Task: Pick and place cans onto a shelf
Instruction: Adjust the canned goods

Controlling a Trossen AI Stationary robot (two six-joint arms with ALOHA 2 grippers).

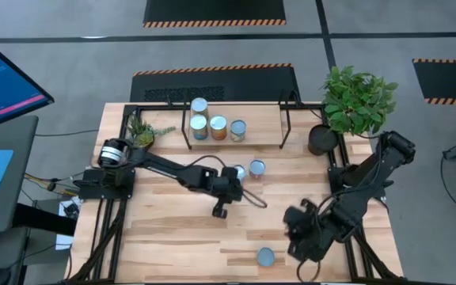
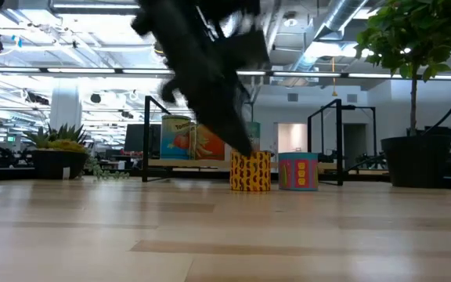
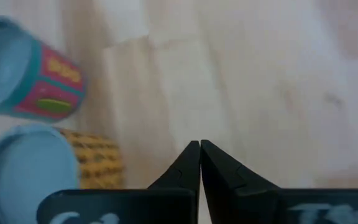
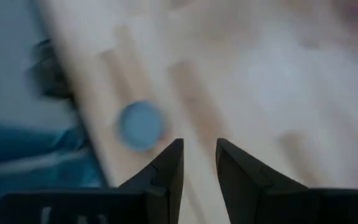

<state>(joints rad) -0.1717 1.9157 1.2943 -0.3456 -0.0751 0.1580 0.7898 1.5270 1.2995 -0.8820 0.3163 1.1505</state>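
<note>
Seven cans show on the table (image 1: 172, 237) from above. Nearest the front edge stands one lone can (image 1: 266, 256) with a pale-blue top, and the right gripper (image 1: 298, 229) hangs just beside it, over the front right of the board. Its fingers (image 4: 166, 168) stand apart with bare wood showing between them, holding nothing; the wrist camera sees the blue top (image 4: 140, 125) a little off to one side of them.

Toward the middle, the left gripper (image 1: 219, 210) is over bare wood, its fingers (image 3: 188, 165) pressed tight together and empty. Just behind that arm stand two cans side by side: a yellow one (image 2: 250, 171) with dark marks and a pink and teal one (image 2: 298, 171), both upright on the tabletop.

Farther back, the shelf (image 1: 236, 127) carries four cans (image 1: 217, 127), three in a row and one behind them toward the left end. A dark pot with a leafy plant (image 1: 355, 99) sits at the far right corner, and a small plant (image 1: 142, 129) at the far left.
</note>
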